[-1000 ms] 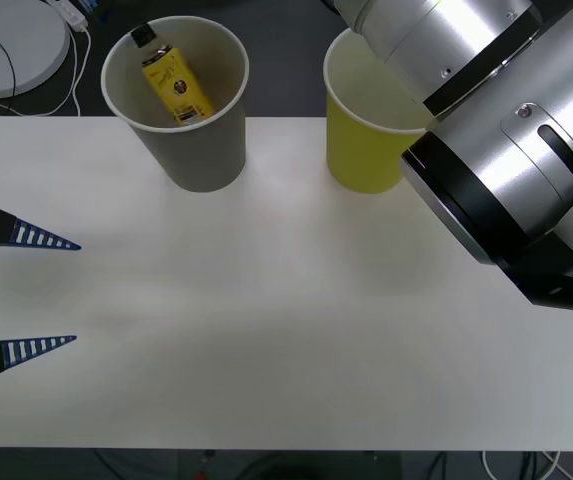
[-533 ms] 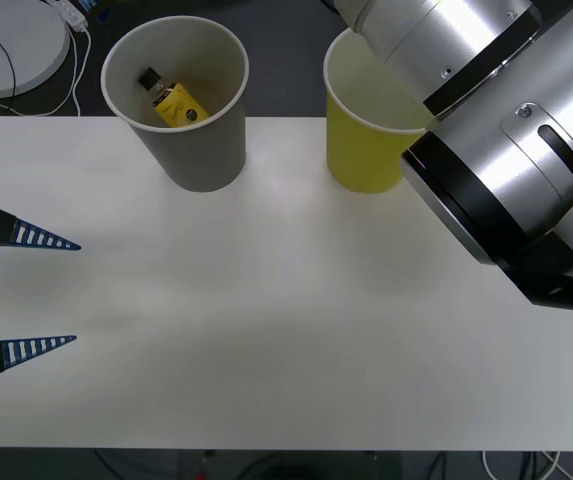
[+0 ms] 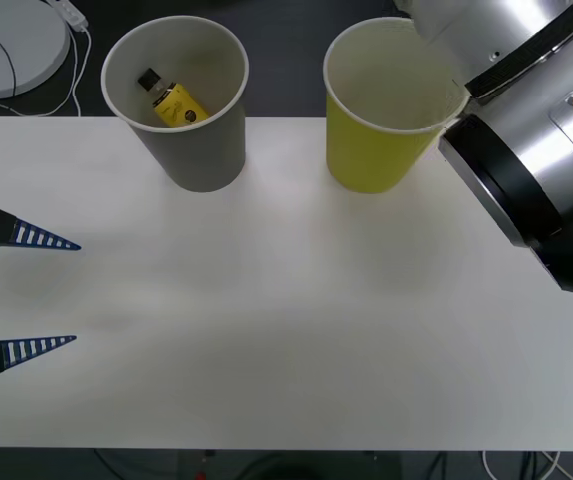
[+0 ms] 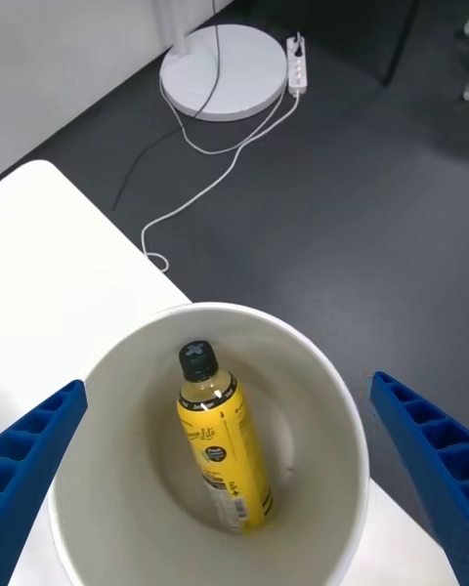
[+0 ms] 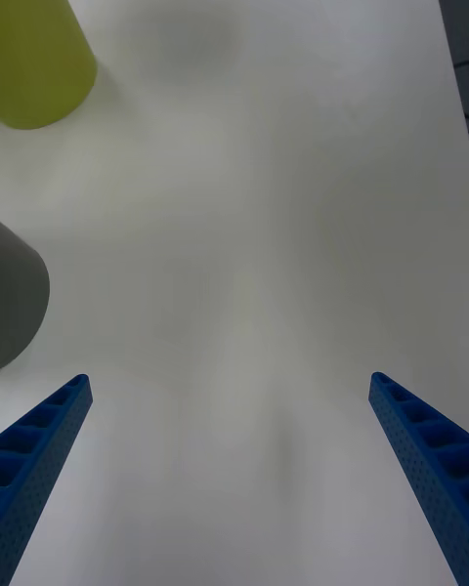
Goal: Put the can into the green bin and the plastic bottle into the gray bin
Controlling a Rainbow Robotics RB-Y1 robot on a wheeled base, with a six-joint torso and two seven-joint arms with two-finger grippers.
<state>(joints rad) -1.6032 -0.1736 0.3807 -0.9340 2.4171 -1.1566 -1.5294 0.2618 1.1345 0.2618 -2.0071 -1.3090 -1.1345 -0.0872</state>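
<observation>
The gray bin (image 3: 198, 140) stands at the back left of the white table (image 3: 286, 330). Inside it lies the plastic bottle (image 3: 173, 100), yellow with a black cap, leaning on the wall. The green bin (image 3: 371, 150) stands to its right, upright, and what I see of its inside is bare. The can is out of view. In the right wrist view my right gripper (image 4: 230, 383) is open above the gray bin (image 4: 127, 430), with the plastic bottle (image 4: 223, 439) resting at the bottom. My left gripper (image 3: 74, 292) is open and well above the table's left edge, holding nothing.
My right arm's silver body (image 3: 536, 150) looms over the table's back right, next to the green bin. A white round base (image 3: 6, 45) with cable lies on the dark floor beyond the table's far edge. In the left wrist view both cups (image 5: 39, 49) stand off to one side.
The bottle has slid from upright near the rim down into the gray bin. My right arm has drawn back to the right, uncovering the green bin's rim. The left arm is still.
</observation>
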